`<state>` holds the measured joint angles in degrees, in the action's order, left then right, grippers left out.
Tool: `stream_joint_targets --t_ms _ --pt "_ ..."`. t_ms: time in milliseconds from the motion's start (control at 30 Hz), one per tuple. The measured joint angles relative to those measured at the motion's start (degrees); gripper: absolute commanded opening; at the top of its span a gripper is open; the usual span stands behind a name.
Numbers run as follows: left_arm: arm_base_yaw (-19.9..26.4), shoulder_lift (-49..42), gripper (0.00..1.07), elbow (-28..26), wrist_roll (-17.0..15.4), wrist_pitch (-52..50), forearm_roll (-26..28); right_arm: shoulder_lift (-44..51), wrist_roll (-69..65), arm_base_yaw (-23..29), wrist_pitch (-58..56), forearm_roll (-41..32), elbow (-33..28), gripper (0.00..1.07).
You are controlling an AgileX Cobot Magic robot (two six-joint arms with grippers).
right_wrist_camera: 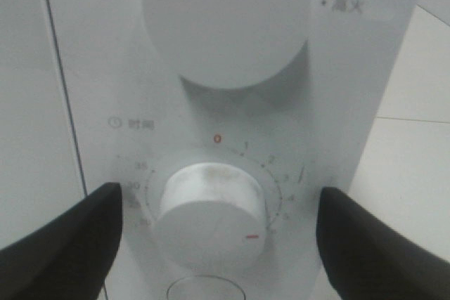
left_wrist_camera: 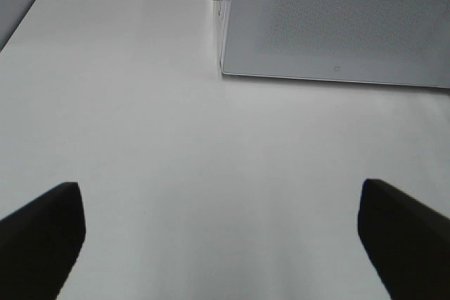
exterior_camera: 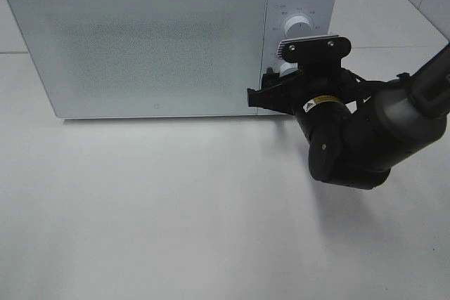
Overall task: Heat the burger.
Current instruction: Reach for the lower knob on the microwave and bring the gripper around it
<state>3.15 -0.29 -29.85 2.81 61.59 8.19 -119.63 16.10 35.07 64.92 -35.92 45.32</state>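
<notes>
Microwave (exterior_camera: 140,47): white, standing on a white table (exterior_camera: 176,230); door (exterior_camera: 133,40) shut, front speckled, interior hidden.
Burger: not visible in any view; its place and appearance cannot be told.
Control panel (right_wrist_camera: 351,89): beside the microwave door; upper knob (right_wrist_camera: 225,19) sits above the timer knob (right_wrist_camera: 211,209).
Timer knob: white, round; red mark is off the red 0, on the side of the single-digit numbers.
Right gripper (right_wrist_camera: 221,240): at the microwave's timer knob, fingers (right_wrist_camera: 70,244) apart, one on each side; contact cannot be told.
Left gripper (left_wrist_camera: 221,237): over bare table in front of the microwave's door corner, fingers spread wide, empty.
</notes>
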Motion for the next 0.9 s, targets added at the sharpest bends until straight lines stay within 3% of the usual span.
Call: stream_joint_targets --t_ms 733,900 --pt "0.0 0.0 0.98 0.0 0.0 0.0 0.0 1.7 1.6 0.1 -2.9 -0.4 0.2 0.73" --pt "0.0 0.0 0.98 0.0 0.0 0.0 0.0 1.7 1.6 0.1 -2.9 -0.6 0.2 0.68"
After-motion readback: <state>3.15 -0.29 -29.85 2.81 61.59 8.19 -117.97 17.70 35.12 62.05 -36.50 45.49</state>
